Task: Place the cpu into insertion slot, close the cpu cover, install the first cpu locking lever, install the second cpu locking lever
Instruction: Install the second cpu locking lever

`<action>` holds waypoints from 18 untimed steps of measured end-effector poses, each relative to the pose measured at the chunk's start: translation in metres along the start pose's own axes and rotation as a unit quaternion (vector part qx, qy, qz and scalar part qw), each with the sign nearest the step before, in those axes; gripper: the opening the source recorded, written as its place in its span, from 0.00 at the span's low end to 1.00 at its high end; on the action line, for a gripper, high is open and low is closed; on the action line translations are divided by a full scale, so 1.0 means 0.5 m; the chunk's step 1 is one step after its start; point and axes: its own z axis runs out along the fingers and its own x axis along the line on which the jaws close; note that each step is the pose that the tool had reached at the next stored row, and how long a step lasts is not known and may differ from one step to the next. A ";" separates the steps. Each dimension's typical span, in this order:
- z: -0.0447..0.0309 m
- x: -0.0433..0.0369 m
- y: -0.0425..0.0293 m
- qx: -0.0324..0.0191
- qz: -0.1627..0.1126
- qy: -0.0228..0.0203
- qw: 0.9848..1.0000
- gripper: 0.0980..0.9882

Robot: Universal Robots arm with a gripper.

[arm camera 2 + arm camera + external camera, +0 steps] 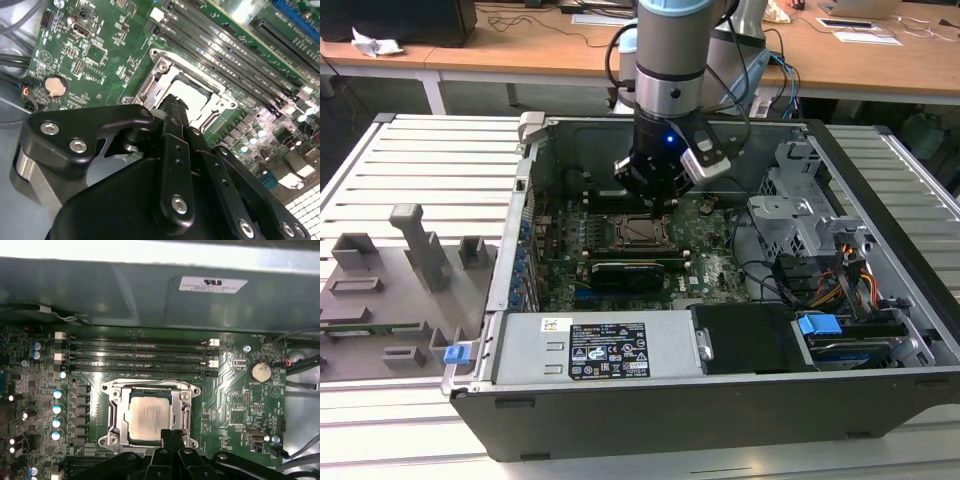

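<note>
Cpu (150, 415) seated in slot (116, 416), cover (186, 416) down. Gripper (171, 436) above cover, fingers pressed together, pinching nothing.

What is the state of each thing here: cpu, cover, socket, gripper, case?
cpu: seated flat in the insertion slot.
cpu cover: down, framing the chip.
gripper: fingers together, tips at the socket edge, holding nothing.
computer case: side open, board exposed.

Cpu (150, 416) sits in insertion slot (114, 412), cpu cover (186, 412) framing it. Memory slots (137, 354) run just beside socket. Coin cell (260, 372) well apart. Gripper (655, 200) above socket's edge.
</note>
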 end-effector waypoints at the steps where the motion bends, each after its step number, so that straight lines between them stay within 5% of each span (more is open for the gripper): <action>1: 0.000 0.000 -0.003 0.000 0.000 0.000 1.000 0.01; 18: 0.003 0.002 -0.043 -0.001 0.000 0.001 1.000 0.01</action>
